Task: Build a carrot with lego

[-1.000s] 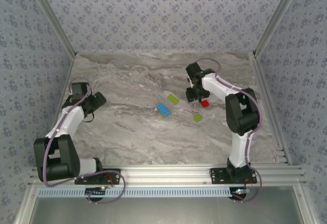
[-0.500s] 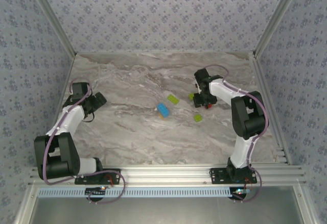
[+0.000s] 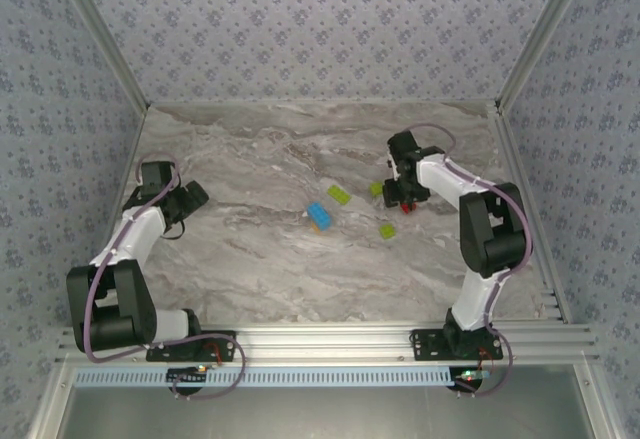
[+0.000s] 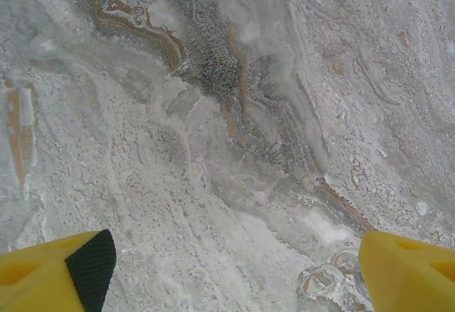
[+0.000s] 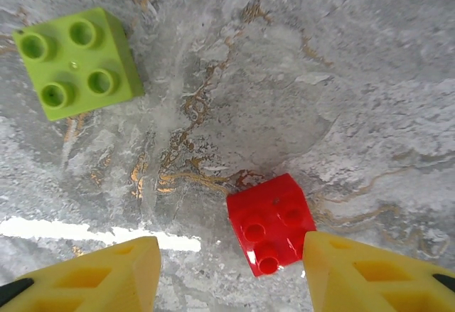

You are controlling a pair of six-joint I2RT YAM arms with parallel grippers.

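Observation:
The lego lie loose on the marble table. A red brick (image 5: 272,223) (image 3: 404,206) sits studs up between the fingers of my right gripper (image 5: 231,276) (image 3: 402,197). That gripper is open; the brick is close against the right finger (image 5: 370,276) and well apart from the left one. A lime-green brick (image 5: 77,62) (image 3: 376,188) lies just beyond it. Two more lime-green bricks (image 3: 339,194) (image 3: 386,229) and a blue brick (image 3: 320,215) with an orange bit at its near end rest mid-table. My left gripper (image 3: 193,197) (image 4: 234,273) is open over bare marble at the left.
The marble table (image 3: 260,259) is boxed in by patterned walls with metal corner rails; a rail (image 3: 523,209) runs along the right edge near my right arm. Both arm bases stand on the aluminium rail (image 3: 330,344) at the near edge.
My right gripper has moved right and toward the near edge, from beside the red brick to straddling it. The left arm and the other bricks are unchanged.

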